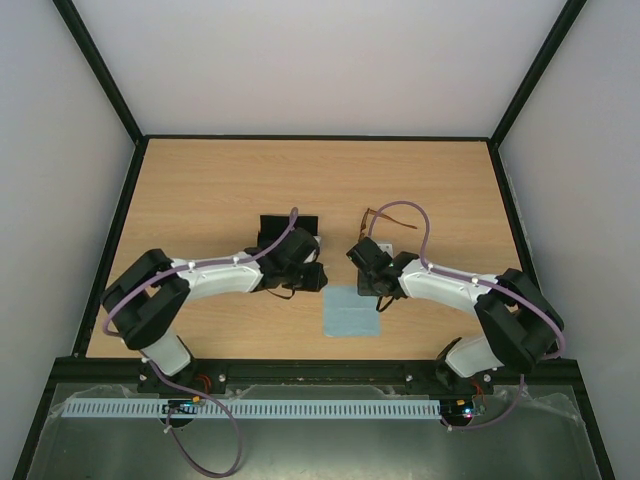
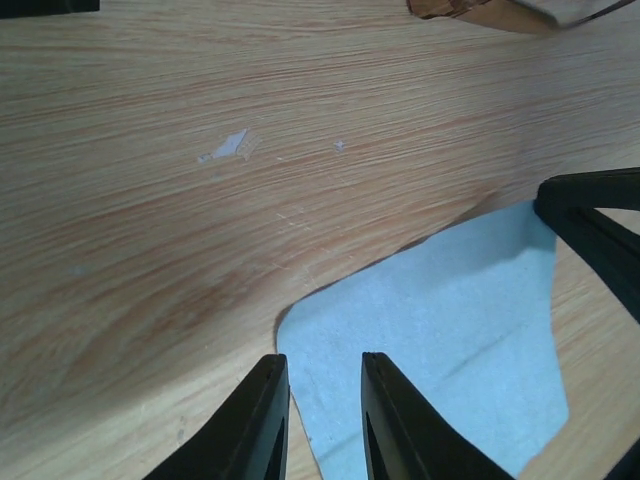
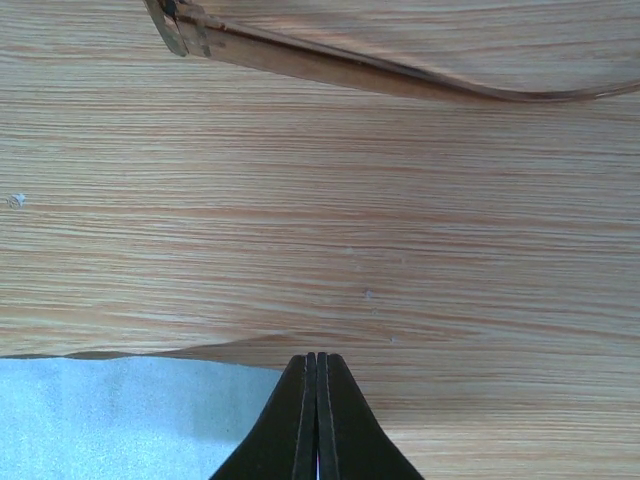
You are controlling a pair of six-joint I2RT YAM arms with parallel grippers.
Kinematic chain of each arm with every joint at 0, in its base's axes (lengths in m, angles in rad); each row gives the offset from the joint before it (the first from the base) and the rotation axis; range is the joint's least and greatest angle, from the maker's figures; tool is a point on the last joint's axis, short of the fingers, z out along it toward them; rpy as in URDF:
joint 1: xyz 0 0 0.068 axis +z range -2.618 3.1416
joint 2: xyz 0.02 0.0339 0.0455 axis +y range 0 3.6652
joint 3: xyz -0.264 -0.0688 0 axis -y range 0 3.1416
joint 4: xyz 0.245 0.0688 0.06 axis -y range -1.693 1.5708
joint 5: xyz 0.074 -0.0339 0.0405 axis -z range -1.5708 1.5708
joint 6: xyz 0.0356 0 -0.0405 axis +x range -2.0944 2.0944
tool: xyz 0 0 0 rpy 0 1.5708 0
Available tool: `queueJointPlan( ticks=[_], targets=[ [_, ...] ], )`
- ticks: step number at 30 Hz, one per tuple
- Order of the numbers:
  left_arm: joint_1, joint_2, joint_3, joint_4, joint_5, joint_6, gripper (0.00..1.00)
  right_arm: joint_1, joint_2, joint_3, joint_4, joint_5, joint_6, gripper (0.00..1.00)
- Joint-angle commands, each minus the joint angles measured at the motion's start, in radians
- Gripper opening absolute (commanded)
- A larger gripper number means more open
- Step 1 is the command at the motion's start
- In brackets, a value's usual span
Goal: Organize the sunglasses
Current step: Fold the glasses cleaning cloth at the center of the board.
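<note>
Just thin brn sunglasses (image 3: 350, 69), slim arms

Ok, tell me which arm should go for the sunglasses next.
Right, as a judgement: the right gripper, shut, faces the sunglasses just ahead, while the left gripper sits over the blue cloth, the glasses far off.

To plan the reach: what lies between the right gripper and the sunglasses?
Bare wood of the table only, between right gripper and sunglasses, in the right wrist view.
</note>
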Motion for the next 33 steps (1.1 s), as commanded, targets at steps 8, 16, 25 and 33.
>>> queueJointPlan(
  ticks=[8, 16, 25, 33],
  targets=[
    [-0.025, 0.089, 0.038, -0.049, -0.082, 0.028, 0.33, -0.003, 0.005, 0.003, -0.016, -0.003, -0.019, 0.01],
    [-0.060, 0.145, 0.079, -0.079, -0.124, 0.035, 0.31, -0.003, 0.002, -0.008, -0.006, -0.011, -0.016, 0.01],
    [-0.085, 0.192, 0.099, -0.093, -0.154, 0.032, 0.22, -0.003, -0.007, -0.021, -0.001, -0.015, -0.014, 0.01],
    [-0.092, 0.216, 0.105, -0.108, -0.172, 0.029, 0.07, -0.004, -0.013, -0.030, 0.005, -0.018, -0.012, 0.01]
  ],
)
